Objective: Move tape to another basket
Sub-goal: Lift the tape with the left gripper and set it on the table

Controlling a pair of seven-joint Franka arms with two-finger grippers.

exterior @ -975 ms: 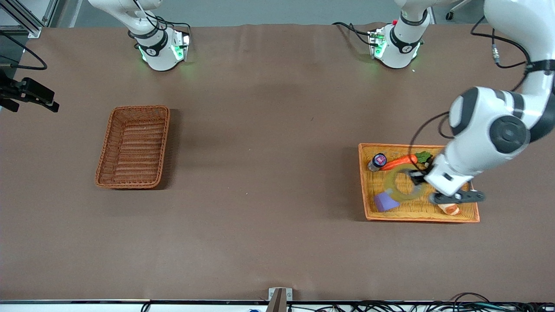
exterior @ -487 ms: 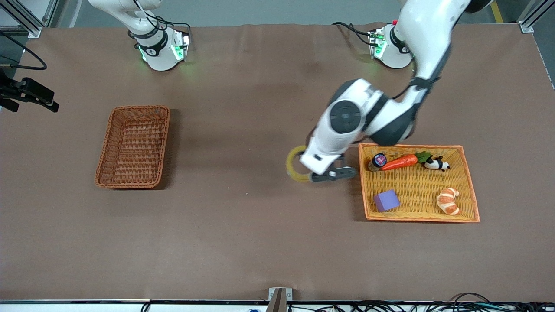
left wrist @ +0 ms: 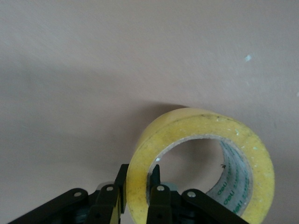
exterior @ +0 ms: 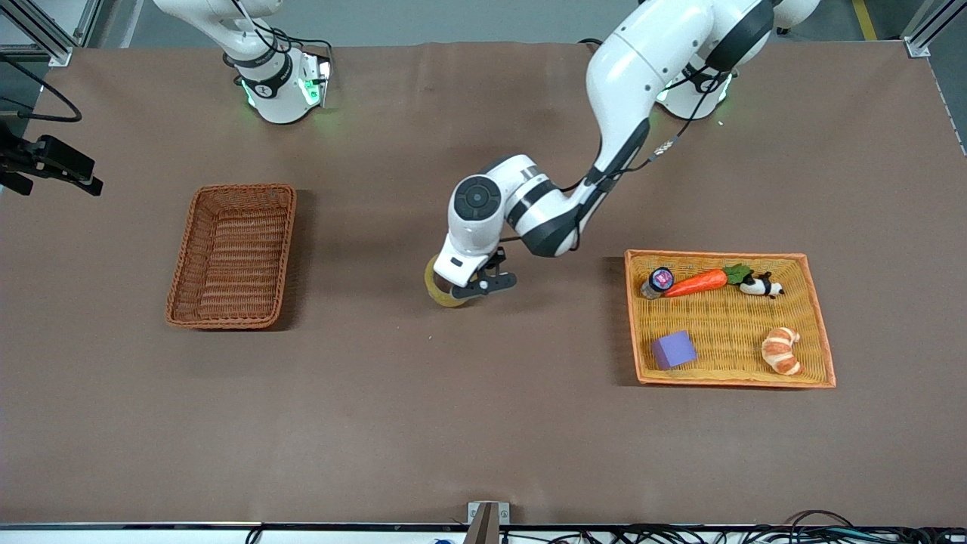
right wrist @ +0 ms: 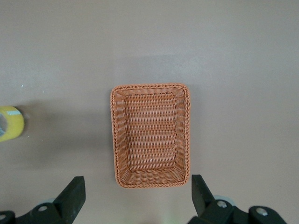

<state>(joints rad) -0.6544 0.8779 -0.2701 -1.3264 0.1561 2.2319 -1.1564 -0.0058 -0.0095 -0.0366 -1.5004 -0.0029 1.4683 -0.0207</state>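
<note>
Left end effector is clamped on tape roll mid-table; transport step, w/ carry to wicker basket needed. Right end effector, wide open, is held over it.

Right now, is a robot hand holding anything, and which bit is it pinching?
Yes. The left gripper holds the tape, pinching the ring's wall, one finger inside the hole and one outside. The right gripper holds nothing.
</note>
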